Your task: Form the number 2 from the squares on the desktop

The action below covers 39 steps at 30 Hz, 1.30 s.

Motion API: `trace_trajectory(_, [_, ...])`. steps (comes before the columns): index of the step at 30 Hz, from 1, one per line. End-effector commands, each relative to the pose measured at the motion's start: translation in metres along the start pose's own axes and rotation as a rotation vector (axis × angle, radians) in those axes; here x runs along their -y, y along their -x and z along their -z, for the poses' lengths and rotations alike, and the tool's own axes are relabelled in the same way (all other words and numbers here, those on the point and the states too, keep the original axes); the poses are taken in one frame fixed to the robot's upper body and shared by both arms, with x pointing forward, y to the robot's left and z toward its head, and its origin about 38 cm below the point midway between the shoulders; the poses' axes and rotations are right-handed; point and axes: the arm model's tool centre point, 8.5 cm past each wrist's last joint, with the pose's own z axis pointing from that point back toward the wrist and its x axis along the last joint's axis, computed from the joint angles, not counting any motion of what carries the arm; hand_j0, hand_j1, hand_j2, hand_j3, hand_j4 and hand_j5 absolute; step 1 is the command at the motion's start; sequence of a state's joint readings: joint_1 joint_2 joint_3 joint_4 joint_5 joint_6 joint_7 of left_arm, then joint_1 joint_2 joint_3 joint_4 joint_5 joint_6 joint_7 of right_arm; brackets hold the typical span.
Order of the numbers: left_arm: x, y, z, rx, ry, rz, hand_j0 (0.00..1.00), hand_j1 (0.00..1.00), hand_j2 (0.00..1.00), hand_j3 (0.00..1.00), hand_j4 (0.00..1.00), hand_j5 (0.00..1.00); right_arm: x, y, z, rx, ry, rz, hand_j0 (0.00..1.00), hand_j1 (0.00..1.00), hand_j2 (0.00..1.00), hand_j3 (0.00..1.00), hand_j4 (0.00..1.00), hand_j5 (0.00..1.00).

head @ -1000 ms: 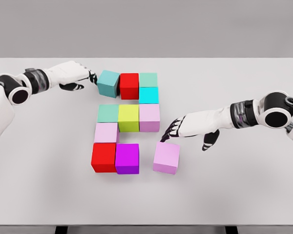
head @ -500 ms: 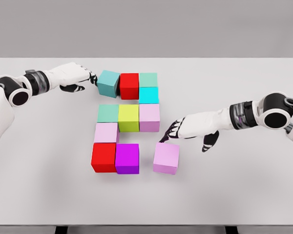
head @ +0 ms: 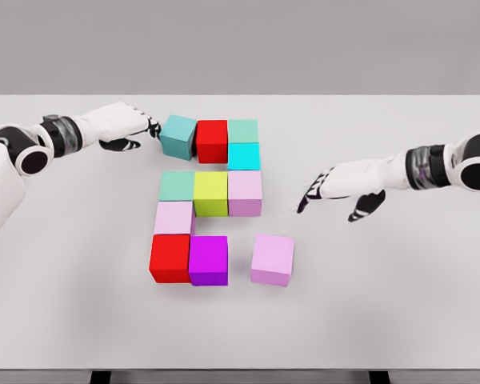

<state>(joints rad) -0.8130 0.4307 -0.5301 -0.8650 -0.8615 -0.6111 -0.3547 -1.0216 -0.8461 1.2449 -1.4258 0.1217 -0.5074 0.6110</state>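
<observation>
Cubes of many colours lie on the white table [head: 80,320], nearly forming a 2. Taking the magenta cube [head: 209,260] in the bottom row as landmark: a red cube [head: 170,258] touches its left side, and a loose lilac cube [head: 273,258] sits to its right with a clear gap between, slightly turned out of line. Just behind the red one stands a pale pink cube [head: 174,217]. Farther back from the magenta cube runs the middle row, packed side by side: a mint cube [head: 177,186], a yellow-green cube [head: 211,194] and a lilac-pink cube [head: 245,193]. Right of that row, well beyond the magenta cube's right, the right hand [head: 330,189] hovers with its fingers spread and pointing down, gripping nothing and clear of every block. Behind the middle row a cyan cube [head: 244,156] sits in front of a pale green cube [head: 243,130]; left of it comes a second red cube [head: 212,141], then a teal cube [head: 178,137] skewed at an angle. The left hand [head: 122,123], fingers loosely extended and clasping nothing, has its fingertips at the teal cube's left face.
</observation>
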Motion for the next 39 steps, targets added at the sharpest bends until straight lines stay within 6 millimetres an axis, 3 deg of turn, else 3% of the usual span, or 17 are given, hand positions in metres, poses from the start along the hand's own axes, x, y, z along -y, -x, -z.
trace_trajectory(1, [-0.004,-0.002,0.000,0.006,-0.012,0.004,0.61,0.61,0.61,0.61,0.61,0.61,-0.006,0.006,-0.023,0.022,0.005,-0.032,0.25,0.25,0.25,0.25,0.25,0.25])
trace_trajectory(2, [-0.005,-0.003,0.001,0.009,-0.014,0.007,0.61,0.61,0.61,0.61,0.61,0.61,-0.006,0.007,-0.030,0.013,0.010,-0.035,0.15,0.15,0.15,0.15,0.15,0.15])
trace_trajectory(4, [-0.006,-0.004,0.001,0.014,-0.021,0.002,0.61,0.61,0.61,0.61,0.61,0.61,-0.001,0.008,-0.036,0.003,0.016,-0.045,0.14,0.14,0.14,0.14,0.14,0.14])
trace_trajectory(9, [-0.002,-0.005,0.001,0.016,-0.020,-0.008,0.61,0.61,0.61,0.61,0.61,0.61,0.001,0.007,-0.033,0.009,0.014,-0.052,0.13,0.13,0.13,0.13,0.13,0.13])
trace_trajectory(16, [-0.002,-0.007,0.000,0.024,-0.024,-0.008,0.61,0.61,0.61,0.61,0.61,0.61,-0.024,0.005,-0.024,0.027,-0.031,-0.011,0.16,0.16,0.16,0.16,0.16,0.16])
trace_trajectory(21, [0.000,-0.004,-0.003,0.019,-0.025,-0.014,0.61,0.61,0.61,0.61,0.61,0.61,-0.032,-0.005,-0.010,0.064,-0.144,-0.053,0.15,0.15,0.15,0.15,0.15,0.15])
trace_trajectory(34, [0.002,-0.012,-0.008,0.062,-0.028,-0.023,0.61,0.61,0.61,0.61,0.61,0.61,-0.041,-0.036,0.013,0.168,-0.150,-0.068,0.14,0.14,0.14,0.14,0.14,0.14])
trace_trajectory(37, [0.004,-0.008,-0.010,0.053,-0.021,-0.024,0.61,0.61,0.61,0.61,0.61,0.61,-0.041,-0.038,0.014,0.175,-0.149,-0.069,0.14,0.14,0.14,0.14,0.14,0.14])
trace_trajectory(39, [0.003,0.007,-0.024,0.018,-0.014,-0.017,0.62,0.62,0.62,0.62,0.62,0.62,-0.040,-0.039,0.015,0.181,-0.147,-0.074,0.14,0.14,0.14,0.14,0.14,0.14])
